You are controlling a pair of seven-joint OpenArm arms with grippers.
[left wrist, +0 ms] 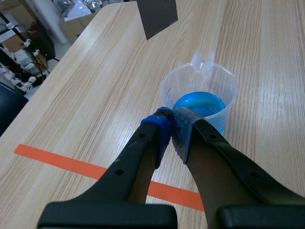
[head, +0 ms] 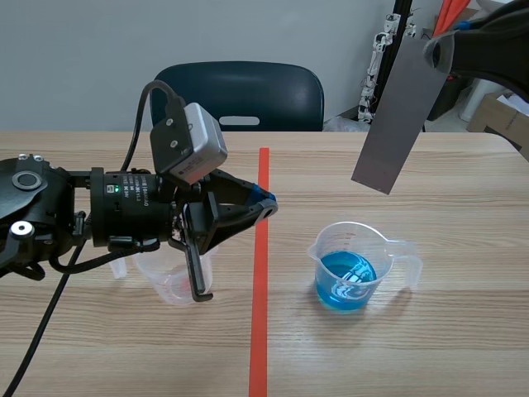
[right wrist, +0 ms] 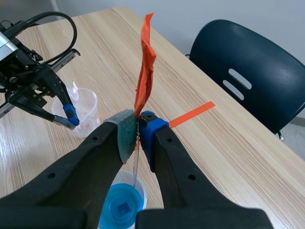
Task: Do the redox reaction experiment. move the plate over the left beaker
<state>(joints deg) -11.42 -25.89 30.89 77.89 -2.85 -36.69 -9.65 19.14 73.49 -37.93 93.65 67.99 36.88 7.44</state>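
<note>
- Scene view: the right gripper [head: 432,51] is raised at the far right and pinches the top end of the grey plate [head: 395,116]. The plate hangs tilted in the air.
- The plate's lower end is above and behind the right beaker [head: 351,269], which holds blue liquid. It is well apart from the left beaker [head: 169,285].
- Right wrist view: the right gripper [right wrist: 138,126] has its pads clamped on the plate [right wrist: 136,164], seen edge-on as a thin line. The right beaker [right wrist: 121,205] lies under it.
- The left gripper [head: 269,205] hovers over the left beaker, its tips pointing toward the tape [head: 260,273].
- Left wrist view: the left gripper [left wrist: 172,119] has its fingers pressed together with nothing between them. The right beaker [left wrist: 200,95] and the plate [left wrist: 157,14] lie ahead of it.
- The left beaker [right wrist: 83,107] is clear, with a reddish tint at its bottom.
- Both beakers stand on the counter [head: 124,356], one on each side of the tape.
- A dark chair [head: 240,95] stands behind the counter.
</note>
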